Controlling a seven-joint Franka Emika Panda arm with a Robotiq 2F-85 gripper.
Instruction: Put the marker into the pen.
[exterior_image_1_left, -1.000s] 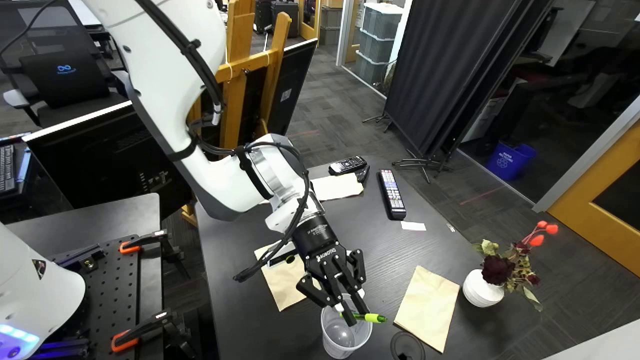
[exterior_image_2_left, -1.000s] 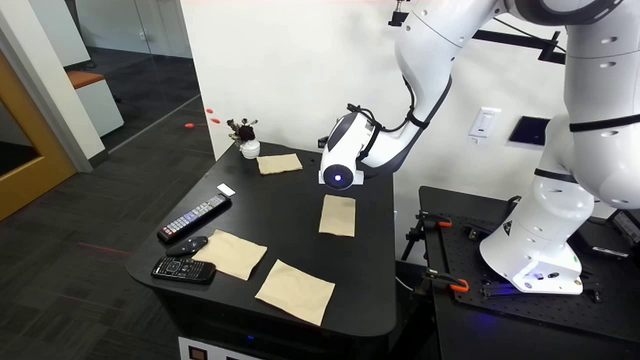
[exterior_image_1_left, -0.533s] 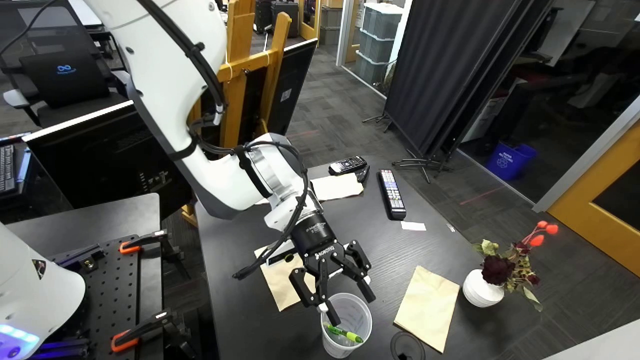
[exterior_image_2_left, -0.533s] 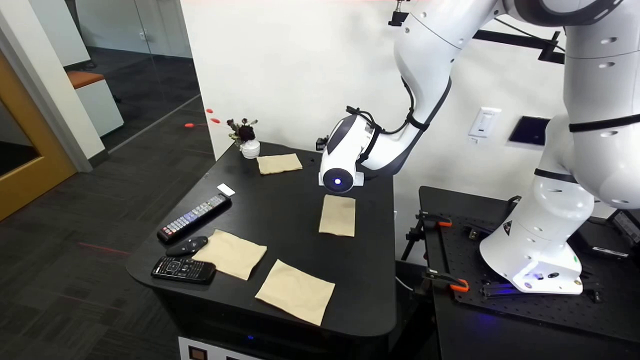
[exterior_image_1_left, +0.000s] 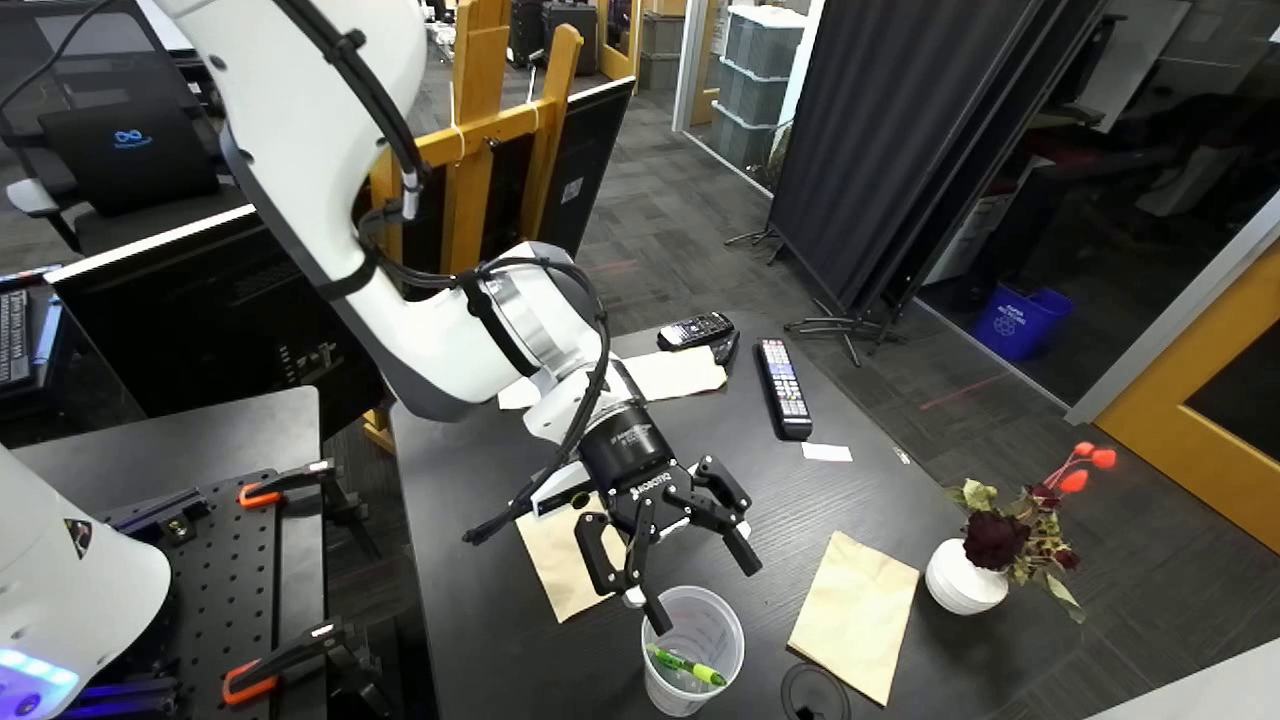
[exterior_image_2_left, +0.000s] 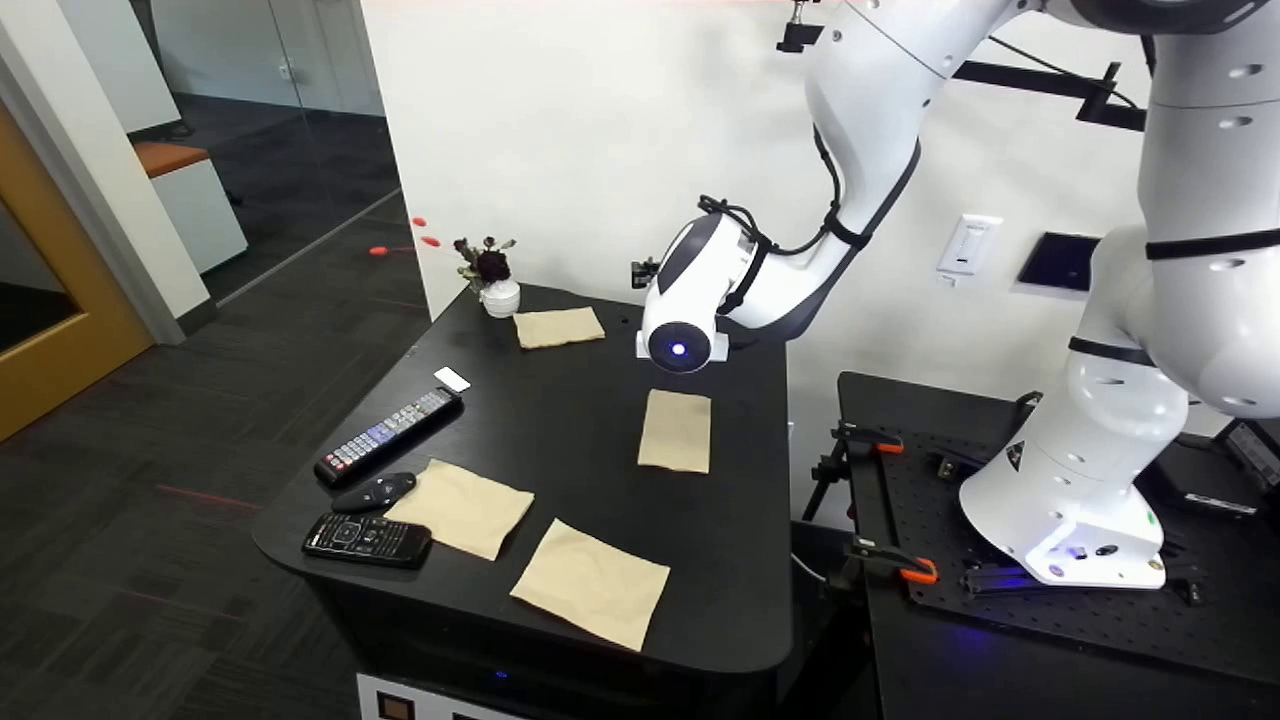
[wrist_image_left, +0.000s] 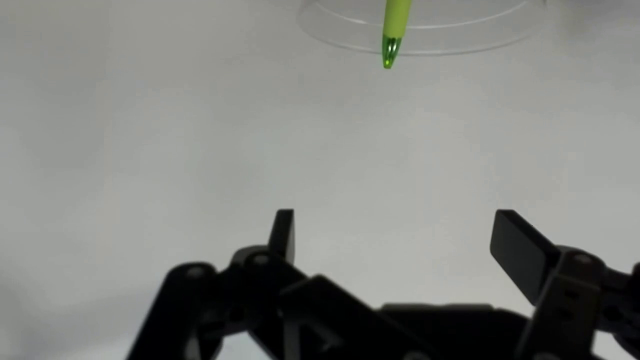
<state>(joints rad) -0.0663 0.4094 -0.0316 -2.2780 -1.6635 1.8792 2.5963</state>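
Observation:
The bright green marker (exterior_image_1_left: 687, 665) lies slanted inside the clear plastic cup, the task's pen (exterior_image_1_left: 695, 620), on the dark table. Just above the rim, toward the arm's side, my gripper (exterior_image_1_left: 704, 594) stands open with its fingers wide apart and holding nothing. In the wrist view a lime-and-green end of the marker (wrist_image_left: 396, 22) shows at the top, crossing a curved edge of the cup (wrist_image_left: 460, 40). Both sit beyond the spread fingertips of the gripper (wrist_image_left: 395, 215). Behind the arm's wrist (exterior_image_2_left: 685, 290), an exterior view hides cup, marker and fingers.
A tan paper sheet (exterior_image_1_left: 855, 615) and a black ring-shaped item (exterior_image_1_left: 815, 690) lie beside the cup. A white vase (exterior_image_1_left: 965, 577) with flowers stands near the table's edge. A long black remote (exterior_image_1_left: 785, 388) and a smaller remote (exterior_image_1_left: 695, 330) lie farther off.
A second ago the gripper was shut on the marker over the cup. It opened, the marker dropped into the cup, and the gripper has since moved slightly up and away.

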